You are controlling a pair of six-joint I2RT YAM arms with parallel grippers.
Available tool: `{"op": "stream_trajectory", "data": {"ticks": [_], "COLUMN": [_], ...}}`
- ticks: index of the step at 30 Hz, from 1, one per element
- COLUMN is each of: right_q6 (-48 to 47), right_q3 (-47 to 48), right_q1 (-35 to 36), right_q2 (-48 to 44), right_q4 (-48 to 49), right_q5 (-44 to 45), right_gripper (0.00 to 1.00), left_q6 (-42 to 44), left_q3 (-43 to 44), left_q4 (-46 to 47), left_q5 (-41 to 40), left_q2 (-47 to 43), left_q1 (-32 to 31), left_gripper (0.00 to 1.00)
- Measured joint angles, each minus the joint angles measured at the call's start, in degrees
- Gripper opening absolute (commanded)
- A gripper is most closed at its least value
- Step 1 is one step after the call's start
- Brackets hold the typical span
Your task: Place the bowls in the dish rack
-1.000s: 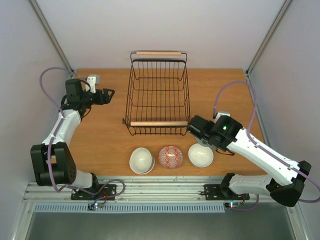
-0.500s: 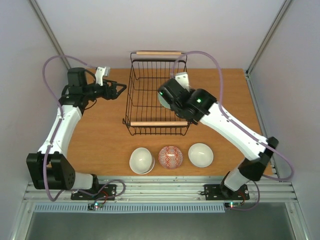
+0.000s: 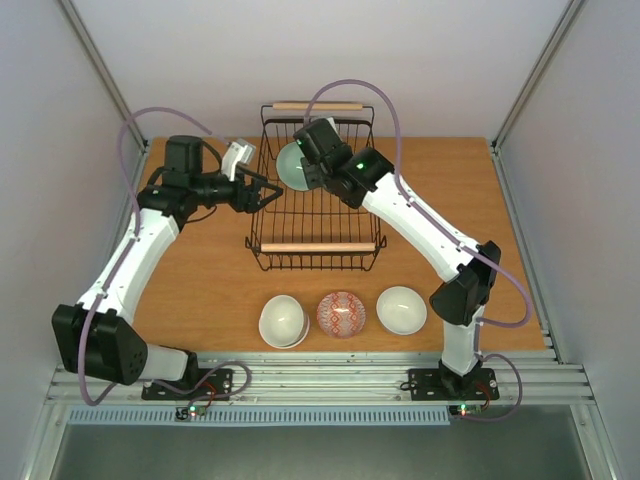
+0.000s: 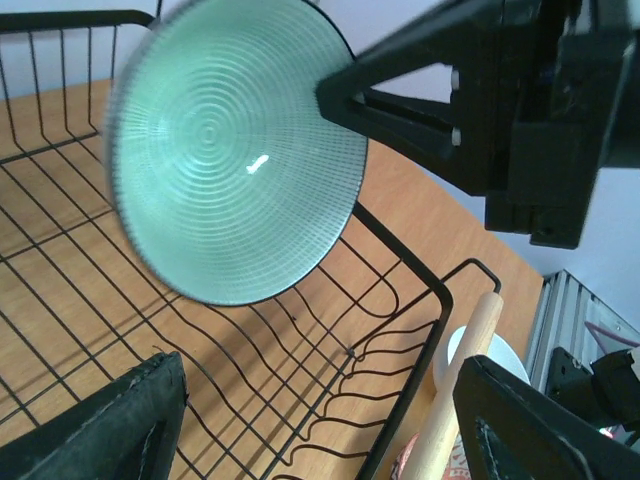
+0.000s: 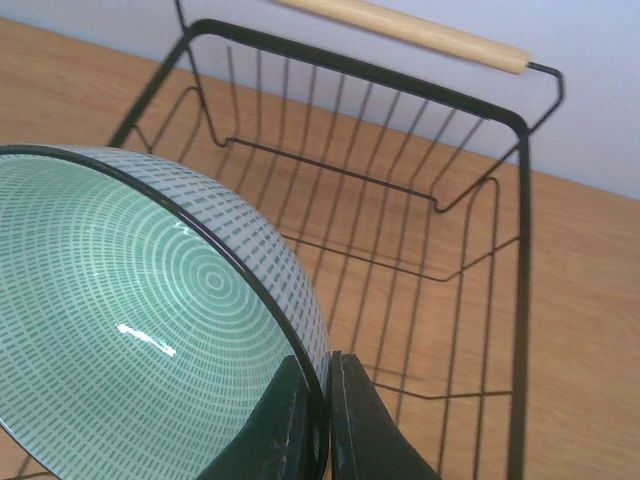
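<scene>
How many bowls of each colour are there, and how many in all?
White bowls: 2
Red-patterned bowl: 1
Green bowl: 1
Total: 4
The left white one might hide another nested under it; cannot tell.

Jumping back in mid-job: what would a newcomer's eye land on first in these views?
The pale green bowl, pinched by its rim in the right gripper, hangs tilted on edge above the far left of the dish rack. The left gripper stands open at the rack's left rim, pointed at that bowl. Along the table's near edge sit a cream-white bowl, a red-patterned bowl and a white bowl in a row.
</scene>
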Motion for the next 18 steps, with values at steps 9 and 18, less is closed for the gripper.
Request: {"op": "stream_trajectory", "data": {"ticks": [9, 18], "right_q6": [-0.7, -0.6], "right_q3": [1.3, -4.6], "right_q1": [1.2, 1.9], "right_q2": [0.6, -2.7], "right_q4": [1.3, 2.3], "right_q5": [-5.0, -5.0], "right_gripper": [0.01, 0.01], "left_q6": [1.5, 2.2], "left_q3": [-0.2, -1.2], "left_q4": [0.0, 0.6], "left_q5": [-3.8, -6.4], "left_q2": [1.7, 2.0], "left_q1": [-1.8, -1.9], "left_gripper": [0.74, 0.74]}}
